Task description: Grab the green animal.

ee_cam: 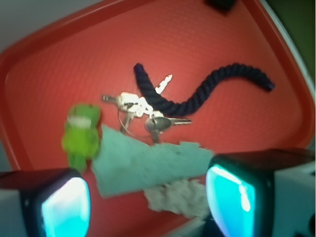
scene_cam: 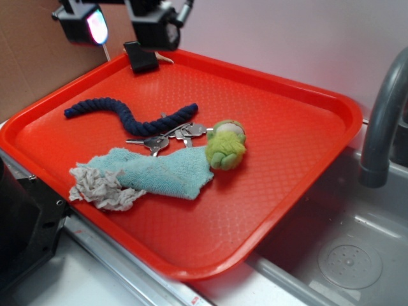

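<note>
1. mostly filling both views: red tray (scene_cam: 299,108), rimmed, with a fine textured floor, set beside a grey sink (scene_cam: 344,255) with a dark faucet (scene_cam: 382,121) at the right edge.
2. lying in the tray, near its middle: green animal (scene_cam: 225,145), rounded and lumpy, paler patch on its upper end, resting on the tray floor and touching the right end of the teal cloth (scene_cam: 162,173).
3. spread flat left of the toy: teal cloth, with a frayed whitish rag (scene_cam: 99,188) at its far left end, touching or overlapping it.
4. just behind the cloth: bunch of silver keys (scene_cam: 172,136), partly tucked under the dark blue rope (scene_cam: 134,118), which curves across the tray toward its left rim.
5. up at the tray's far left corner: gripper (scene_cam: 146,60), raised well apart from the toy, holding nothing; both fingers seen, one lit and one dark, spread wide open.
6. cut off at the top edge of the exterior view: the same open gripper, the lit block being one of its fingers.
7. blurred in the wrist view: toy (ee_cam: 81,133), cloth (ee_cam: 143,163) and keys (ee_cam: 140,108); two glowing cyan blocks at the bottom corners covering part of the rag and cloth.
8. cut off at lower left of the exterior view: a dark object, unidentifiable.
</note>
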### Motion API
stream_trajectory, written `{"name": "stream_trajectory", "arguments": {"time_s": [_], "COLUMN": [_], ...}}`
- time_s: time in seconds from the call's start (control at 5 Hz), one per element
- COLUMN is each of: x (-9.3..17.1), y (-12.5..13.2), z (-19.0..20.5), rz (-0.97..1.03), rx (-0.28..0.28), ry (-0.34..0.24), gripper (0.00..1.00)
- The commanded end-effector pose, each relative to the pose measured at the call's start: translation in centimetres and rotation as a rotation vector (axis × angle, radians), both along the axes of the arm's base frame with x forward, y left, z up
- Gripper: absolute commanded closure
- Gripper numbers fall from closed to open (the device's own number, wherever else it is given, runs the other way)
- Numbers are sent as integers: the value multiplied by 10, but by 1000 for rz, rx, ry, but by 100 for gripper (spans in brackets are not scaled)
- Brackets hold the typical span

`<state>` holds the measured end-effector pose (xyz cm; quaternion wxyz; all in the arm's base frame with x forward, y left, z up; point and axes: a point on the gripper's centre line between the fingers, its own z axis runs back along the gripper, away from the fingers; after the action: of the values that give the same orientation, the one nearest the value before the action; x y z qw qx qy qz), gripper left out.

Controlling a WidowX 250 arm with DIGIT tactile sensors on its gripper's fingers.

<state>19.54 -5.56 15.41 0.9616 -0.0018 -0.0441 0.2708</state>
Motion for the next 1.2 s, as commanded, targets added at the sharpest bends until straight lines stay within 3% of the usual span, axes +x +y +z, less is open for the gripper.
{"name": "stream_trajectory", "arguments": {"time_s": [0.0, 0.4, 0.6, 0.8, 1.0], "x": [7, 37, 43, 47, 51], "y": [7, -33, -45, -55, -55], "z": [7, -58, -77, -95, -109], "rz": [15, -10, 17, 46, 16], "rx": [-7, -34, -71, -108, -117], "ry": [-31, -158, -109, -10, 18], "gripper": [0, 0, 0, 0, 0]}}
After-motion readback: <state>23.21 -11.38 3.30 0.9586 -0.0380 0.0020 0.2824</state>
